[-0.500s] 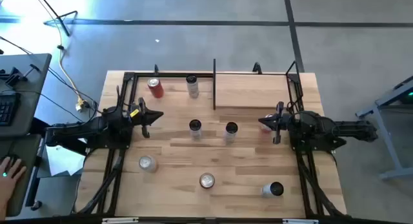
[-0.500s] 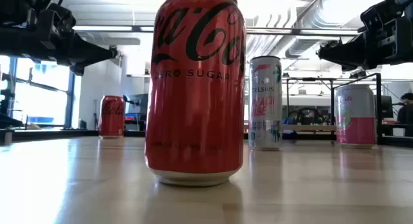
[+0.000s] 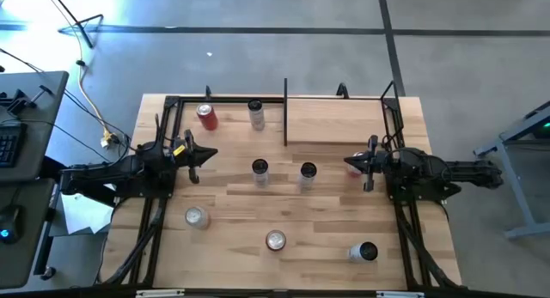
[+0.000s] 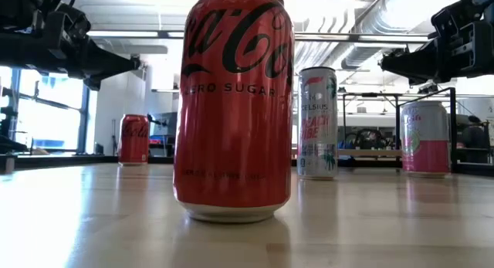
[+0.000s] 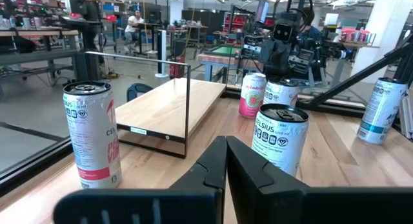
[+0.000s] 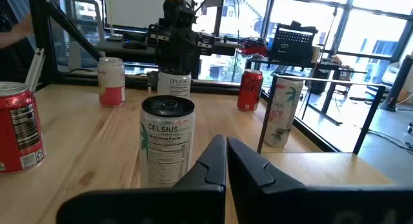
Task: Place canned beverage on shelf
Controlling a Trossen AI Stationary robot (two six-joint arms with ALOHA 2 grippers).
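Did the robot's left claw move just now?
No. In the high view the left gripper sits at the same spot beside the red can as half a second ago, shut and holding nothing.

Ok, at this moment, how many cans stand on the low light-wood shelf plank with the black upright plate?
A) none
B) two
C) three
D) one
A: in the high view the low light-wood shelf plank behind the thin black upright plate is bare, and the nearest can, the tall white slim can, stands on the tabletop on the plate's other side.
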